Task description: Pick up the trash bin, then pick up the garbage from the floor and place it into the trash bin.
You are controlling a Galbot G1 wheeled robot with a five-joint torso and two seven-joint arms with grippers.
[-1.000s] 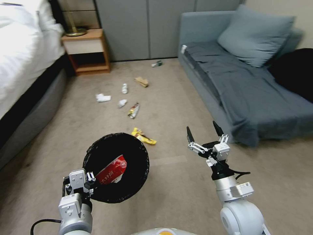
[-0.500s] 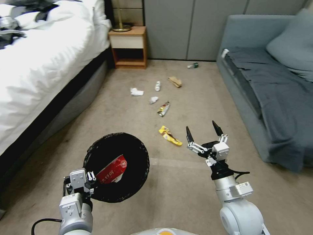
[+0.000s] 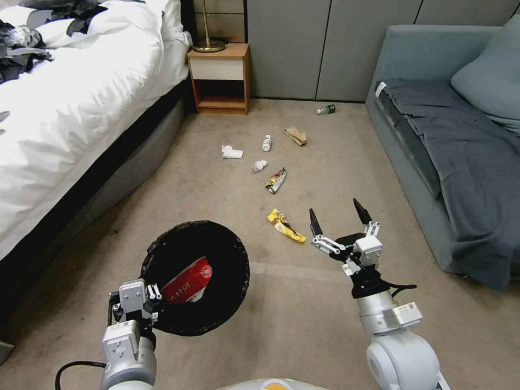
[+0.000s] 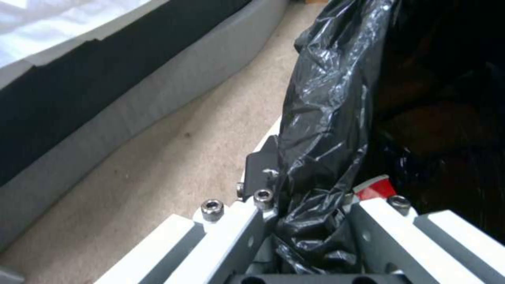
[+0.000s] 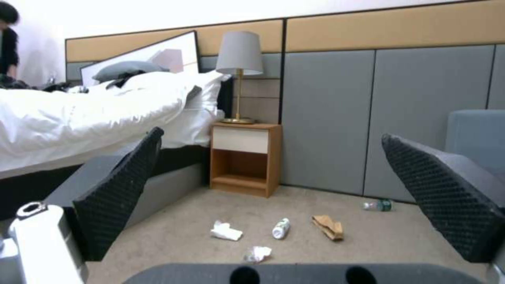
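The trash bin (image 3: 240, 259), lined with a black bag (image 4: 326, 118), hangs low on the left with my left gripper (image 3: 147, 301) shut on its near rim. A red packet (image 3: 187, 283) lies inside it. My right gripper (image 3: 340, 218) is open and empty above the carpet, just right of a yellow wrapper (image 3: 285, 225). More garbage lies farther off: a foil wrapper (image 3: 275, 180), two tissues (image 3: 232, 152) (image 3: 259, 165), a white bottle (image 3: 266, 142), a brown paper bag (image 3: 296, 135) and a green-labelled bottle (image 3: 326, 109). In the right wrist view the tissue (image 5: 226, 231), bottle (image 5: 281, 228) and bag (image 5: 328, 227) show between the open fingers (image 5: 121, 197).
A white-covered bed (image 3: 70, 108) runs along the left. A wooden nightstand (image 3: 221, 78) stands at the far wall. The grey sofa (image 3: 460, 146) borders the right side. Open carpet lies between them.
The head view has swung left, so the bed now takes up more of the picture and the sofa less. Both arms keep their pose, and the bin stays gripped.
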